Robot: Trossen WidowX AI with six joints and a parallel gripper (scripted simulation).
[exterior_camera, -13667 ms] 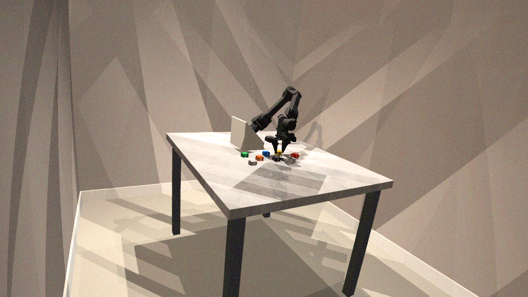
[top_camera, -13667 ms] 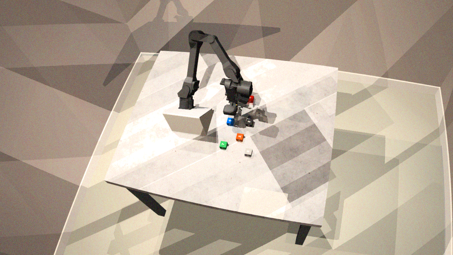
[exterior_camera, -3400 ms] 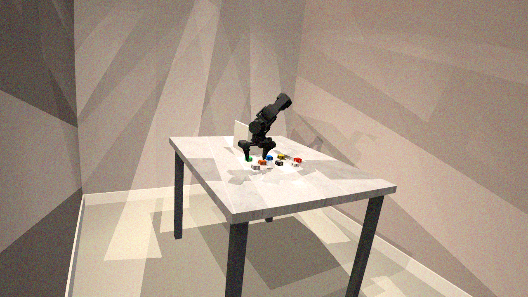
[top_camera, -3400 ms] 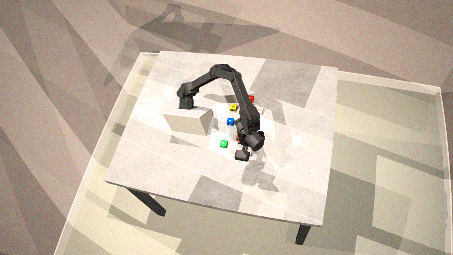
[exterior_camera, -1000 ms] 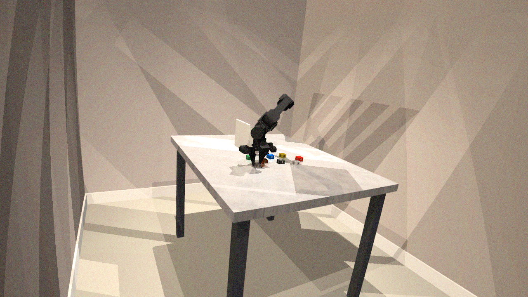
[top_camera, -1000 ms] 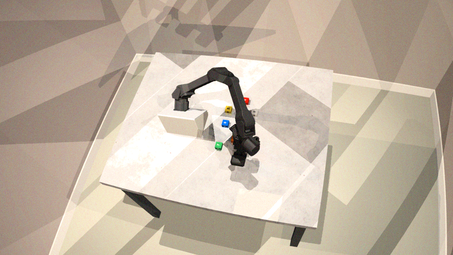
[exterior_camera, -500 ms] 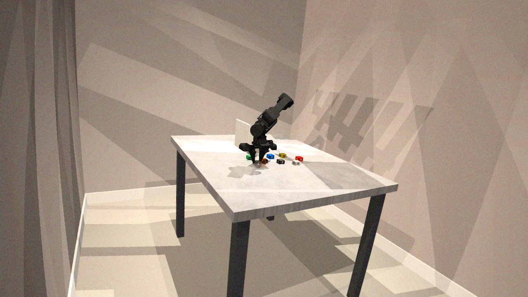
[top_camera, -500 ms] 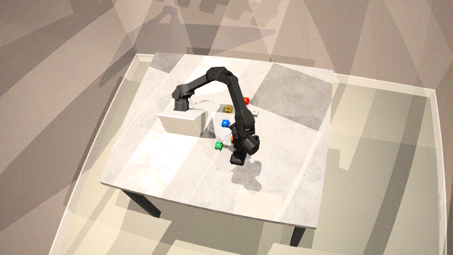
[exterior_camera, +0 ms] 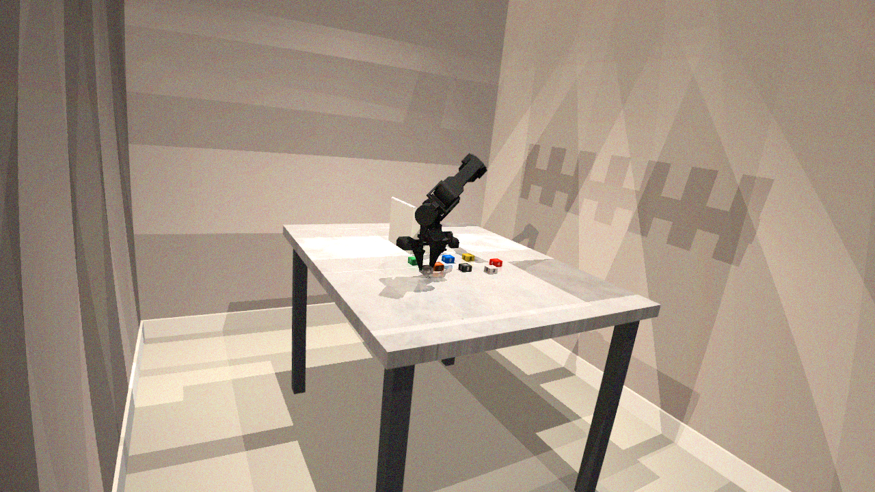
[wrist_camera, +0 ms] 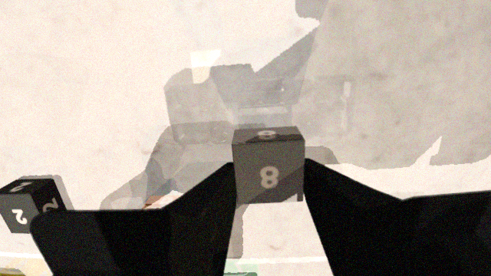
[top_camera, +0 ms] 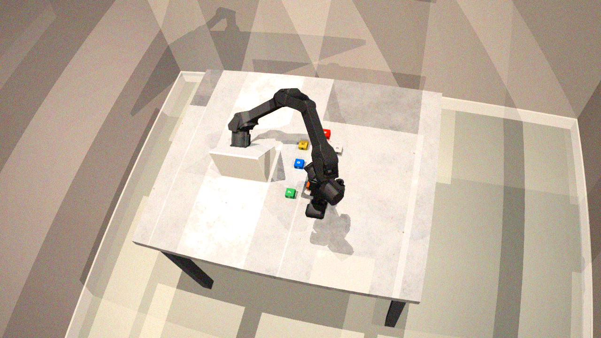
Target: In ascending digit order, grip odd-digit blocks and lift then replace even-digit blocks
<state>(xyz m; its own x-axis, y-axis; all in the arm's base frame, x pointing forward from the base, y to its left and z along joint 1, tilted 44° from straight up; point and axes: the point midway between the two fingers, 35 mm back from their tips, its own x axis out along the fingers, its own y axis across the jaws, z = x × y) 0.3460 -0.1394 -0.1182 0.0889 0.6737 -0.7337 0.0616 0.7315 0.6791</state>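
Observation:
The grey block [exterior_camera: 426, 270] [wrist_camera: 268, 165] shows an 8. My gripper [exterior_camera: 426, 267] [wrist_camera: 268, 169] is shut on it and holds it upright, seemingly a little above the table. A black block [exterior_camera: 465, 267] [wrist_camera: 17, 211] shows a 2. A green block [top_camera: 289, 193] [exterior_camera: 413, 260] shows a 7. A blue block [top_camera: 299, 163] [exterior_camera: 448, 258] shows a 0. A yellow block [top_camera: 303, 144] [exterior_camera: 467, 257], a red block [top_camera: 327, 133] [exterior_camera: 495, 262], a white block [top_camera: 338, 149] [exterior_camera: 490, 269] and an orange block [top_camera: 308, 185] [exterior_camera: 438, 266] have digits too small or hidden to read.
The orange block is close beside the gripper. The arm rises from a white box-like base [top_camera: 239, 167] and hides the black block in the top view. The pale table [top_camera: 235, 248] [exterior_camera: 465, 311] carries moving-looking patches of light and shadow.

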